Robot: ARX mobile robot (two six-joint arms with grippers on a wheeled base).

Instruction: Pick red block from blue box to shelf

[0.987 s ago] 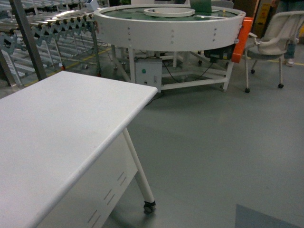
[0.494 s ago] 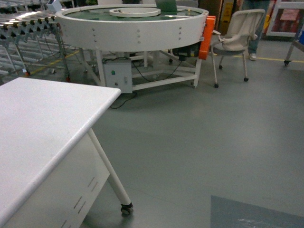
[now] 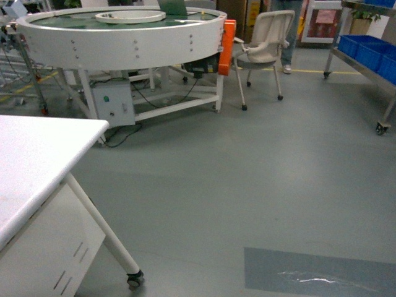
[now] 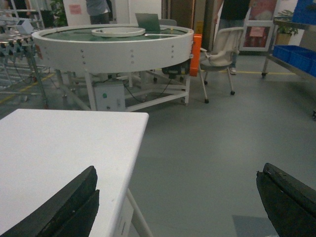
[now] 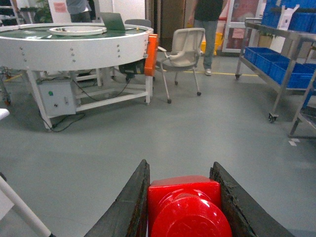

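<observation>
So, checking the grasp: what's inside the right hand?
The small glossy red plastic block sits clamped between the right hand's black fingers, round stud facing the camera. Its far side is hidden.

Even, dim overhead indoor light. Soft grain throughout. Glare streak on floor patch point(image 3: 322, 279). Red block point(image 5: 185, 205) close, blurred, glossy highlights. Faint shadows under white table point(image 3: 37, 154).

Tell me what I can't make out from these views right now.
- Blue boxes: partly cut off in every view.
- Red block: right wrist view only, its bottom cut off by the frame edge and its sides covered by the right gripper fingers.
- Shelf: cut off at the right edge in every view.
- Left gripper: only the fingertips show.
- Head view: neither arm appears.
</observation>
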